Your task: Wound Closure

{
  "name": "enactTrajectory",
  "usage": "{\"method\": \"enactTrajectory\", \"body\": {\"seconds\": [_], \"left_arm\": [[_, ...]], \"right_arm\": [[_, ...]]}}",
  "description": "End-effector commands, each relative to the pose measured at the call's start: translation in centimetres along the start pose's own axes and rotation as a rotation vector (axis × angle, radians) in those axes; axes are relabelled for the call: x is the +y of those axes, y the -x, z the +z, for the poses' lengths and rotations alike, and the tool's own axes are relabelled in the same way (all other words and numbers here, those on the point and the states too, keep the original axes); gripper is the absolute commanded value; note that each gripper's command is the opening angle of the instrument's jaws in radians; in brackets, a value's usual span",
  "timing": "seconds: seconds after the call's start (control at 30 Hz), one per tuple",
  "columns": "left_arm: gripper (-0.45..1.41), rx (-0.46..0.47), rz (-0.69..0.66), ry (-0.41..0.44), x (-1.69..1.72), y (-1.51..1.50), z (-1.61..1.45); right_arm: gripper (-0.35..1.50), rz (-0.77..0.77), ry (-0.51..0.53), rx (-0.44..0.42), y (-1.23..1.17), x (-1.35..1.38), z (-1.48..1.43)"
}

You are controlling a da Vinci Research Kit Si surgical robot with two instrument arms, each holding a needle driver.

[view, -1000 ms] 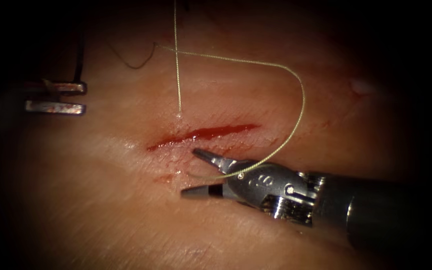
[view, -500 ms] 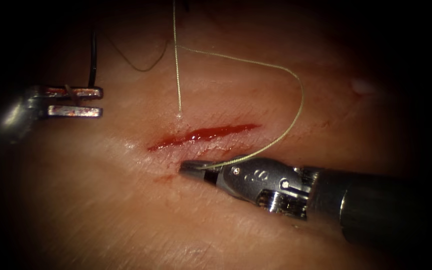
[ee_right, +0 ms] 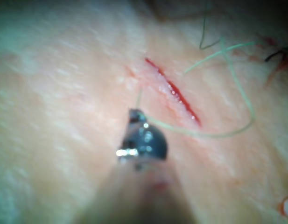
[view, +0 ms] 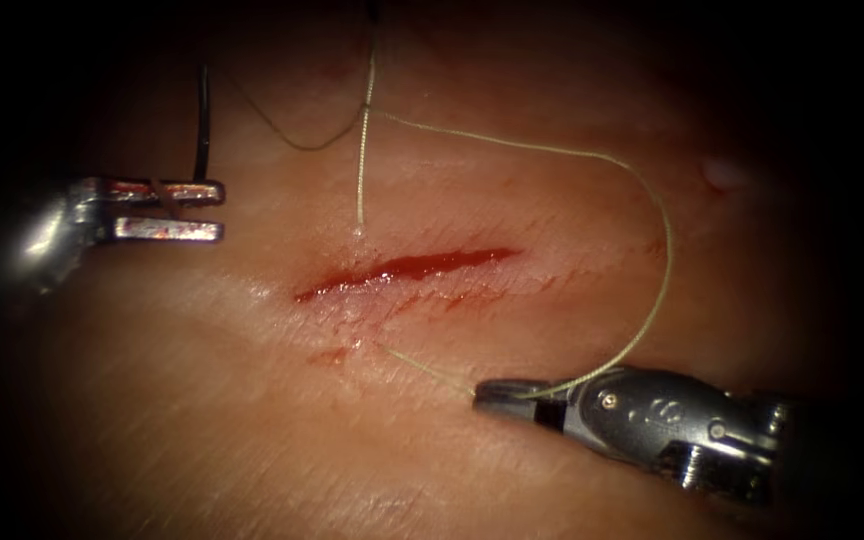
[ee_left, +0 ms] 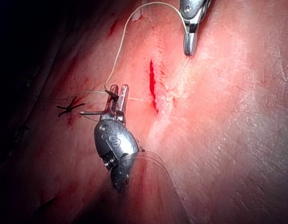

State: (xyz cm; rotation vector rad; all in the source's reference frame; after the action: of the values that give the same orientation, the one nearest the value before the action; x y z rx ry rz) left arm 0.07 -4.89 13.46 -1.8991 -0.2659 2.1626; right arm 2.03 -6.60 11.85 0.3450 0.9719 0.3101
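Although much of the curved needle (view: 201,120) is lost in shadow, its dark shank is seen clamped in the left hand (view: 187,211), left of the cut (view: 407,268) and clear of the tissue (view: 252,430). The thread (view: 664,270) is gripped by the closed right hand (view: 500,395) below the cut, where a strand emerges from the tissue near red fluid (view: 422,265). How the strands cross above the cut cannot be made out.

Two silvery metal hands (view: 497,397) (view: 214,210) (slim jaws, rivets, embossed markings), red-smeared left jaws
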Motion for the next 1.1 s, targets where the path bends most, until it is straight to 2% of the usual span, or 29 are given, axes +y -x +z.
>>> {"method": "enactTrajectory", "body": {"seconds": [0.03, 0.1, 0.17, 0.23, 0.33, 0.63, 0.77, 0.97, 1.1], "left_arm": [[-0.45, 0.002, 0.001, 0.006, -0.03, 0.04, 0.06], [-0.45, 0.002, 0.001, 0.005, -0.02, 0.03, 0.07], [-0.45, 0.003, -0.003, 0.009, -0.01, -0.02, 0.08], [-0.45, 0.003, -0.004, 0.009, 0.0, -0.04, 0.08], [-0.45, 0.007, -0.011, 0.015, 0.03, -0.13, 0.1], [-0.45, 0.02, -0.011, 0.04, 0.13, -0.39, 0.25], [-0.45, 0.038, -0.003, 0.058, 0.18, -0.54, 0.37], [-0.45, 0.055, 0.003, 0.069, 0.19, -0.56, 0.46], [-0.45, 0.056, 0.011, 0.072, 0.17, -0.53, 0.47]], "right_arm": [[-0.35, 0.006, 0.003, -0.01, 0.17, -0.13, -0.22], [-0.35, 0.014, 0.009, -0.009, 0.22, -0.17, -0.3], [-0.35, 0.022, 0.042, -0.014, 0.36, -0.3, -0.55], [-0.35, 0.027, 0.044, -0.017, 0.41, -0.34, -0.62], [-0.35, 0.042, 0.055, -0.019, 0.56, -0.51, -0.93], [-0.35, 0.059, 0.062, -0.02, 0.72, -0.68, -1.26], [-0.35, 0.067, 0.056, -0.048, 0.8, -0.79, -1.44], [-0.35, 0.072, 0.059, -0.053, 0.88, -0.87, -1.62], [-0.35, 0.083, 0.09, -0.054, 0.85, -0.79, -1.63]]}}
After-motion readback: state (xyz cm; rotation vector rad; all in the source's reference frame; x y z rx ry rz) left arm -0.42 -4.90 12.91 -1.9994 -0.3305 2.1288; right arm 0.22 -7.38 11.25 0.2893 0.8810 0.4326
